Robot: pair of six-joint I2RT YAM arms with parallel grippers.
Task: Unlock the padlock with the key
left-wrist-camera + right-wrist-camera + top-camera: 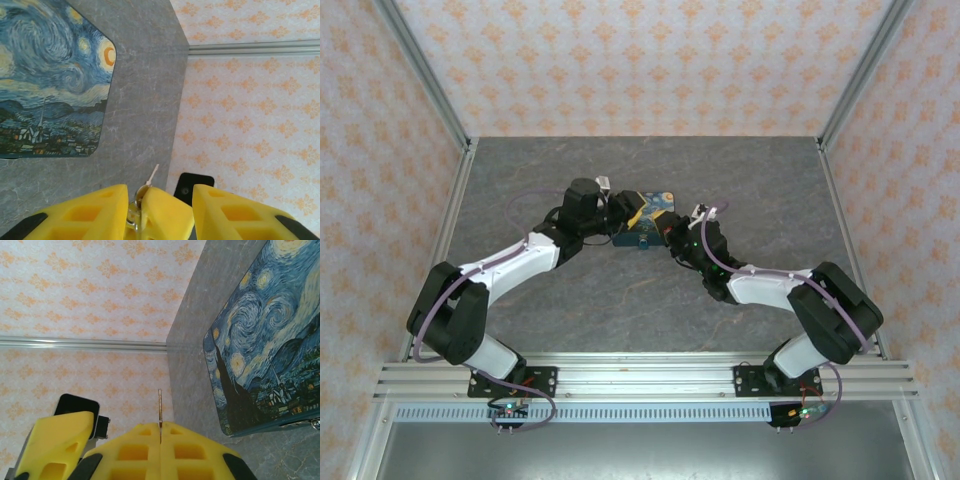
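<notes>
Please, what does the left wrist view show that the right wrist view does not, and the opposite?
Left wrist view: the left gripper closing on a small metal part, with a thin pale stick above it. I cannot tell whether this part belongs to the padlock.
Right wrist view: the right gripper shut on the key, seen edge-on, and a metal latch on the side of the box.
Both: the box with the starry-night print, the grey table and the patterned wall.

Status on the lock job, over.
Right gripper shut on key, blade out. Left gripper has a metal ring between its fingers, grip unclear. Padlock state: cannot tell. Painted box below both.
</notes>
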